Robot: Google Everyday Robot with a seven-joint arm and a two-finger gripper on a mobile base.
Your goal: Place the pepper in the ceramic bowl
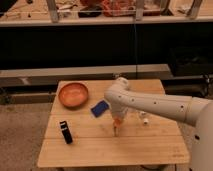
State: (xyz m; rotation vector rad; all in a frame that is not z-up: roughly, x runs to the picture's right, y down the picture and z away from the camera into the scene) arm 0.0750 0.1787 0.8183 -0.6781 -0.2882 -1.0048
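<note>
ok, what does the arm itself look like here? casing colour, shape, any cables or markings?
The arm is off-white with smooth rounded shells: a thick tube coming from the right edge and ending in a bulbous joint. No loose cables show. The gripper, below that joint over the middle of the wooden table, is much narrower than the arm.

Orange pepper (pixel 117 122) at claw (pixel 116 130), ceramic bowl (pixel 73 95) well apart

Lab — cluttered shelves (pixel 75 21), gripper (pixel 116 130) over table (pixel 100 150)
</note>
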